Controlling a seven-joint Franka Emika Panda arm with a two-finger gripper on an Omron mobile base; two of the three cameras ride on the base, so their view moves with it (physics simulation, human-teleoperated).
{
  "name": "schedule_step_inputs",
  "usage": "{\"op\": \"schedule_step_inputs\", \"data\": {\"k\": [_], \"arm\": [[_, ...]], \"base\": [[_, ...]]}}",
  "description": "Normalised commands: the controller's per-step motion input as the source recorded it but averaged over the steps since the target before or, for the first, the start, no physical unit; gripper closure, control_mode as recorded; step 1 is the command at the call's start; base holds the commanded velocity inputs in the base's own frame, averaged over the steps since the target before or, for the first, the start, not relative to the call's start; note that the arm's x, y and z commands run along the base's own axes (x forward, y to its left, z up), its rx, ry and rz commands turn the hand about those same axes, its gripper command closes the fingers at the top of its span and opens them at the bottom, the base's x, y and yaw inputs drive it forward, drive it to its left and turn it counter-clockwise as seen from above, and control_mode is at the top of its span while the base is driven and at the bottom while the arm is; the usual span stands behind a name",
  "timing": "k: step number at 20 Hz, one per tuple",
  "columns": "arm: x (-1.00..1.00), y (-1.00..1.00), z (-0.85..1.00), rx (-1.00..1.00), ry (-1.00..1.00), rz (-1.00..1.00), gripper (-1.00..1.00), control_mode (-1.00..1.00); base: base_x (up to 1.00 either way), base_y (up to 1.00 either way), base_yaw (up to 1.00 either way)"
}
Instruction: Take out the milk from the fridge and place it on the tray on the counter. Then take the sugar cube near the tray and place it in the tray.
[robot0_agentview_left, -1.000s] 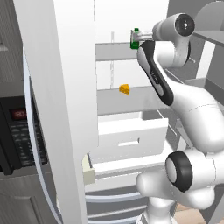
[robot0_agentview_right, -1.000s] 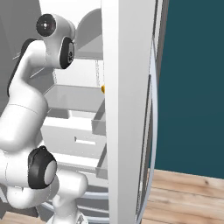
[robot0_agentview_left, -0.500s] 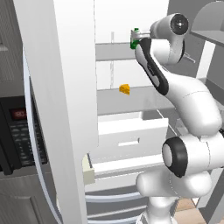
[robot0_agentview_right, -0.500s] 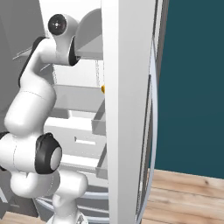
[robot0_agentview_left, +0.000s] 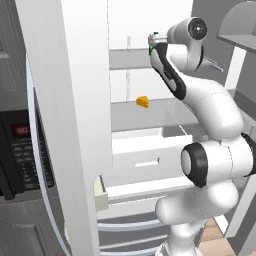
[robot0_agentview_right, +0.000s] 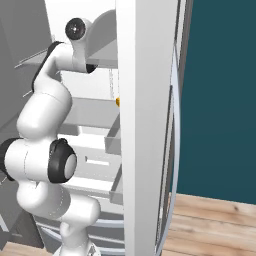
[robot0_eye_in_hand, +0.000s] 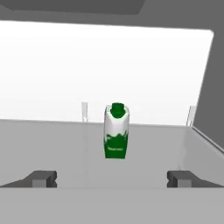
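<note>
While upright milk (robot0_eye_in_hand: 116, 133) stands beyond claw (robot0_eye_in_hand: 112, 179)

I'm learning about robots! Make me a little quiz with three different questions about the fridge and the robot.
1. True or false: the end effector is closed tight around the milk carton.
2. Which is higher up in the fridge, the milk carton or the cheese?
A) milk carton
B) cheese
3. Fill in the blank: the milk carton's cap is the color ____.

Key: 1 false, its two fingers are wide apart with the carton standing free beyond them; 2 A, it is on a shelf above the cheese; 3 green.
</note>
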Motion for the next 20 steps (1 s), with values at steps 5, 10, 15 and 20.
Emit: {"op": "schedule_step_inputs", "data": {"k": [5,10,15,20], "arm": [[0.47,-0.06,-0.11,0.0,0.0,0.02,-1.0,-1.0],[0.49,-0.02,0.0,0.0,0.0,0.02,-1.0,-1.0],[0.49,-0.05,0.0,0.01,0.0,0.02,-1.0,-1.0],[0.42,-0.08,0.0,0.01,0.0,0.01,-1.0,-1.0]], "base": [[0.0,0.0,0.0],[0.0,0.0,0.0],[0.0,0.0,0.0],[0.0,0.0,0.0]]}}
